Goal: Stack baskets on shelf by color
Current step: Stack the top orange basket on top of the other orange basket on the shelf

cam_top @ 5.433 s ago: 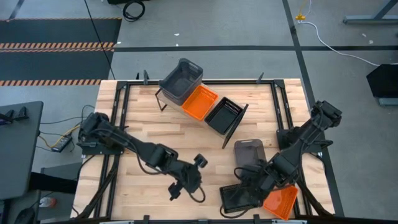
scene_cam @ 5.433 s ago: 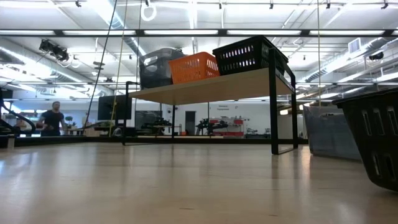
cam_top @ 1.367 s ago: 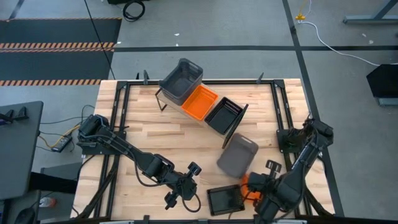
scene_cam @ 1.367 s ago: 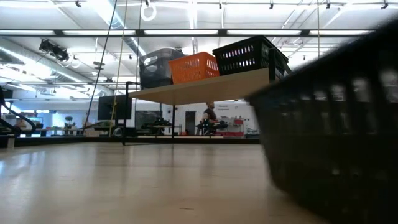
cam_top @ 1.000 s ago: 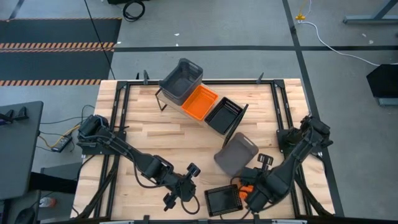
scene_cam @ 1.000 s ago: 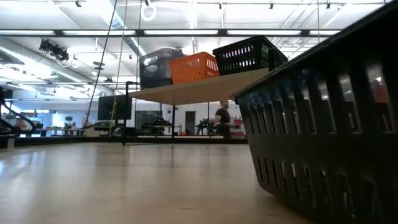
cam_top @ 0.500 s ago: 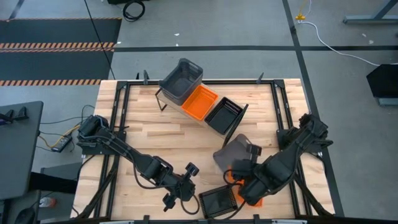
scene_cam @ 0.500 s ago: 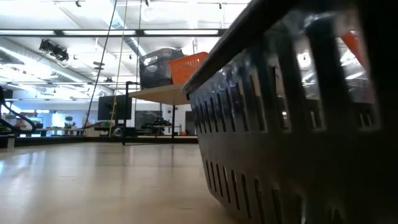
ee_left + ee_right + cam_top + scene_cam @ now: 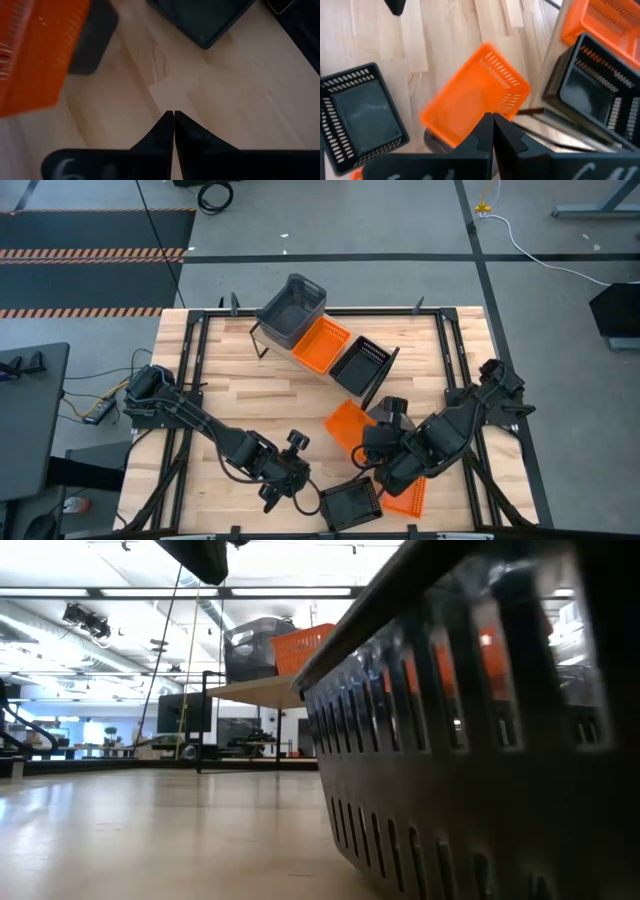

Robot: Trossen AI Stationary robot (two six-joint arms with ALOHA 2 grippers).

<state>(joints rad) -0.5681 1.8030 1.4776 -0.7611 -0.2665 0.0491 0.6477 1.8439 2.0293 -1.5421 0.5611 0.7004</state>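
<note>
The shelf (image 9: pixel 385 372) stands at the far side and carries a grey basket (image 9: pixel 292 310), an orange basket (image 9: pixel 322 345) and a black basket (image 9: pixel 360 365). My right gripper (image 9: pixel 493 116) is shut on a second orange basket (image 9: pixel 348 425) and holds it over mid-table. A dark grey basket (image 9: pixel 434 142) shows under it, mostly hidden. Another black basket (image 9: pixel 350 505) sits on its base at the near edge. My left gripper (image 9: pixel 173 114) is shut over bare wood just left of that basket. My right gripper holds the orange basket at its right-hand edge; the shut fingers cover the exact spot, so I cannot tell which part they have. The fingers come slanting down from the table's right. The basket is tilted and off the tabletop.
A third orange basket (image 9: pixel 408 495) lies at the near right edge under my right arm. In the low view the near black basket (image 9: pixel 480 740) fills the right half and hides what lies behind it. Bare wood lies between the shelf and my left arm (image 9: pixel 200 420).
My right gripper has swung from the near edge toward the shelf and the table's left, carrying the orange basket up and over the grey basket. The near black basket has slid slightly toward the table's left.
</note>
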